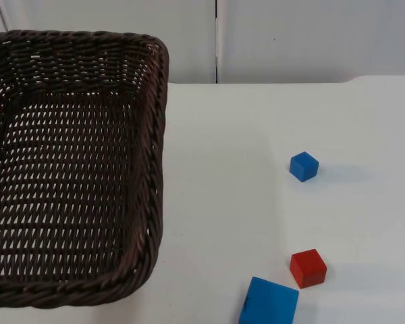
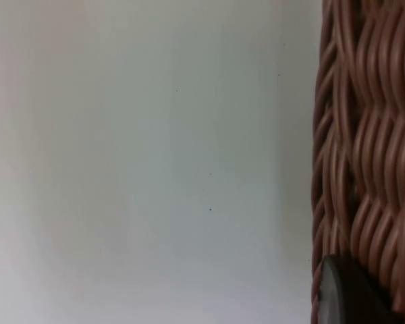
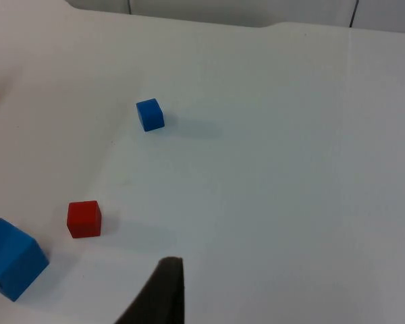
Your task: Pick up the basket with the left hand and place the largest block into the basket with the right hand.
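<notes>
Three blocks on the white table [image 1: 229, 169]: large blue block [image 1: 269, 302] just beside the red block [image 1: 308, 267], small blue block [image 1: 304, 166] farther off toward the wall. I see the basket [image 1: 148, 135] well apart from them, empty. Left gripper [image 2: 354, 297] fingertip sits against the wicker wall; can't tell either grip state.

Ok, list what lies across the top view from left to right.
Basket → large blue block → small blue block and red block, these two almost level, the blue one farther back.
</notes>
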Controlling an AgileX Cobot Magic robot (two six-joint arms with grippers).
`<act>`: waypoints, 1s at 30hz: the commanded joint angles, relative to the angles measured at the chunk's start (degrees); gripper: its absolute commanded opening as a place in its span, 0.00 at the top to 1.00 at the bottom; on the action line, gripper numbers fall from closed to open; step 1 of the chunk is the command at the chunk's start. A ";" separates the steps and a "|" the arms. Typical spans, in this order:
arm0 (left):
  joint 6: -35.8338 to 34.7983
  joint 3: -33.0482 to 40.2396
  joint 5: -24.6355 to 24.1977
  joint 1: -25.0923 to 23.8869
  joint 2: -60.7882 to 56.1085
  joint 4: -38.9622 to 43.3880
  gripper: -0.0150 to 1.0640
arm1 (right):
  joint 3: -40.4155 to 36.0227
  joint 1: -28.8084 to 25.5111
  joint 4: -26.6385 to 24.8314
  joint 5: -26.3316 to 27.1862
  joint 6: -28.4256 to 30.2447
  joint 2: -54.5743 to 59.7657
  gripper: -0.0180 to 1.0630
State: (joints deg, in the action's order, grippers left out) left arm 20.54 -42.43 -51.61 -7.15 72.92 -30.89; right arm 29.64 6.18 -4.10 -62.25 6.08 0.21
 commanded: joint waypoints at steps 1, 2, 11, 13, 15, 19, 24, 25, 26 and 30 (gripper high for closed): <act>0.14 0.09 -0.21 -0.26 -0.58 -0.47 0.99 | -0.13 -0.35 -0.09 0.32 0.23 -0.21 0.01; 0.14 0.09 -0.35 -0.26 -0.58 -0.30 0.99 | -0.13 -0.35 -0.09 0.32 0.23 -0.21 0.01; 0.14 0.09 -2.09 -0.26 -0.58 0.00 0.99 | -0.13 -0.35 -0.09 0.32 0.23 -0.21 0.01; 0.14 0.09 -2.09 -0.26 -0.58 0.00 0.99 | -0.13 -0.35 -0.09 0.32 0.23 -0.21 0.01; 0.14 0.09 -2.17 -0.26 -0.58 0.00 0.99 | -0.13 -0.35 -0.09 0.32 0.23 -0.21 0.01; 0.14 0.09 -2.17 -0.26 -0.58 0.00 0.99 | -0.13 -0.35 -0.09 0.32 0.23 -0.21 0.01; 0.14 0.09 -2.17 -0.26 -0.58 0.00 0.99 | -0.13 -0.35 -0.09 0.32 0.23 -0.21 0.01; 0.14 0.09 -2.17 -0.26 -0.58 0.00 0.99 | -0.13 -0.35 -0.09 0.32 0.23 -0.21 0.01; 0.14 0.09 -2.17 -0.26 -0.58 0.00 0.99 | -0.13 -0.35 -0.09 0.32 0.23 -0.21 0.01; 0.14 0.09 -2.17 -0.26 -0.58 0.00 0.99 | -0.13 -0.35 -0.34 0.32 0.19 -0.21 0.01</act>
State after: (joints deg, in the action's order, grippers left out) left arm 20.54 -42.43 -53.33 -7.15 72.92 -29.71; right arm 29.64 6.18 -4.10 -62.25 6.08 0.21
